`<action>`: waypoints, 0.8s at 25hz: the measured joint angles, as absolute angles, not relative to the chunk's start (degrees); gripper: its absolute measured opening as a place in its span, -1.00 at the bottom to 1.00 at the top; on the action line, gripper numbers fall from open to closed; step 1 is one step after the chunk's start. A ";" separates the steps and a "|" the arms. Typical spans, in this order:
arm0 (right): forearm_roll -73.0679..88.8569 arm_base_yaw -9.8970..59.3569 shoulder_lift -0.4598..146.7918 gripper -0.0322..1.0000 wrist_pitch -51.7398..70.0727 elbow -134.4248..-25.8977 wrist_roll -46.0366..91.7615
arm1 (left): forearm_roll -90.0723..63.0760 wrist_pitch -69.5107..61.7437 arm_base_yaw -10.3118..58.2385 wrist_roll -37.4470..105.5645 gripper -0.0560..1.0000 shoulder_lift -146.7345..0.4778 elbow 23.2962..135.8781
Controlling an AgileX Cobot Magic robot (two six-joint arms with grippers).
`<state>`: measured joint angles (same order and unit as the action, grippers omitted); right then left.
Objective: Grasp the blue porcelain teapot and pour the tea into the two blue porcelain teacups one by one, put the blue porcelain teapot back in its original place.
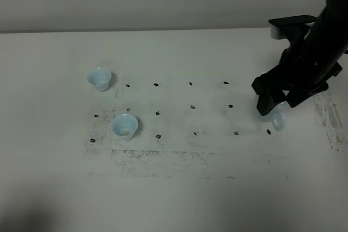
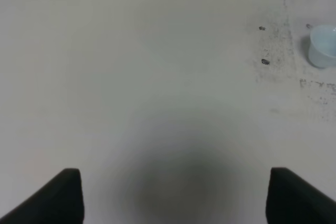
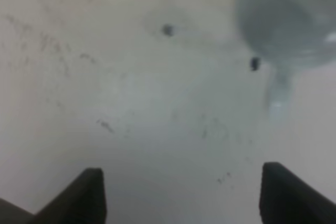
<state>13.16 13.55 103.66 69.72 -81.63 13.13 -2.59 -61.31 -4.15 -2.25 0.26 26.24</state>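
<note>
Look first to the blue porcelain teapot (image 3: 286,19): standing on the tabletop (image 1: 190,199) at the right side, almost wholly hidden beneath the right arm (image 1: 315,52) in the high view, with only a pale curved bit showing below. Judged glossy, hard and brittle, so slippery under hard pads and unforgiving of a knock. Probably weighty too if filled, contents unseen from here. Best taken by the small loop handle, pinched squarely and firmly so as not to swivel on tilting. Too blurred in the wrist view to tell whether the narrow part jutting from the round body is handle or spout.

As for the right pincer (image 3: 181,198): spread wide, pinching nothing, hanging over bare tabletop just beside the pot. As for the left pincer (image 2: 176,198): likewise spread and empty, over the left side.

Farther out, well apart from the pot, find the two blue porcelain teacups (image 1: 99,78), upright on the left among black dots (image 1: 191,107), the nearer one (image 1: 124,125) close to its twin.
</note>
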 joint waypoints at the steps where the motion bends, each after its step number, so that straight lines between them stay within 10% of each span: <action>1: 11.54 14.85 103.55 0.21 69.72 -81.63 11.87 | -2.59 -61.31 -4.15 -2.25 0.40 0.26 26.24; 20: 8.75 9.55 106.37 0.21 62.12 -81.63 0.79 | -2.59 -61.31 -4.15 -2.25 0.40 0.26 26.24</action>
<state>8.75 9.55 106.37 62.12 -81.63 0.79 -2.59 -61.31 -4.15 -2.25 0.26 26.24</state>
